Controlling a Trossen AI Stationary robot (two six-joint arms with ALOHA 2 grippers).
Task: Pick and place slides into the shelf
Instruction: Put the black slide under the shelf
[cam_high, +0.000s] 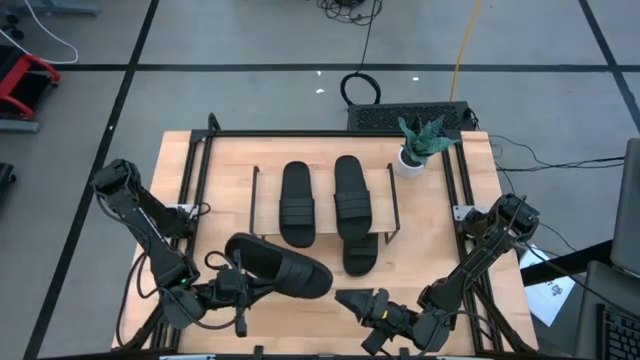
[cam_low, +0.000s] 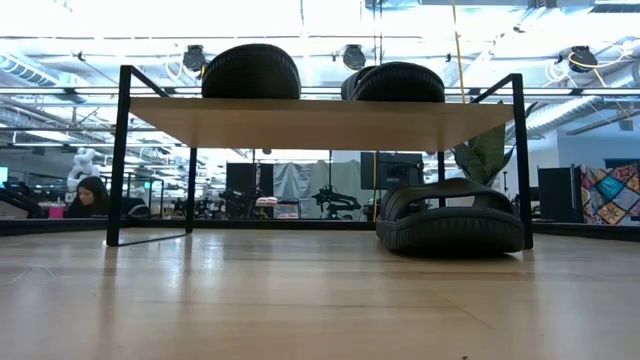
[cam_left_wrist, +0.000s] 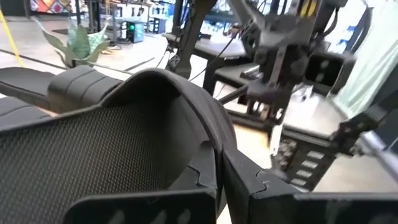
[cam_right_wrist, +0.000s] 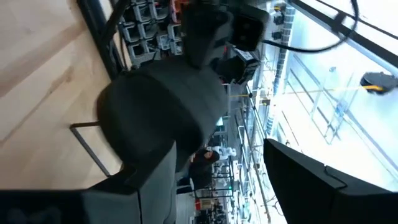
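Two black slides (cam_high: 297, 205) (cam_high: 352, 195) lie side by side on the shelf's top board (cam_high: 323, 200), and show in the low view as slides (cam_low: 250, 72) (cam_low: 397, 82) on the board (cam_low: 320, 122). Another slide (cam_low: 450, 215) rests sole-down on the table under the shelf's right end. A further slide (cam_high: 285, 268) hangs near the table's front edge, with my left gripper (cam_high: 238, 287) shut on it. My right gripper (cam_high: 352, 300) stands open just right of that slide's free end (cam_right_wrist: 161, 112). My left gripper pinches the slide's strap at its edge, on the slide's near side, between its two fingers. The fingers reach in nearly level from the table's left. The slide is lifted clear of the table. My right gripper: one finger (cam_right_wrist: 146, 186) stands right against the slide's free end; whether it touches, I cannot tell.
A potted plant (cam_high: 420, 145) stands at the table's far right corner. A black metal frame (cam_high: 205, 150) rims the wooden table. There is bare wood in front of the shelf, between the arms. A person sits in the room beyond the table (cam_low: 90, 195).
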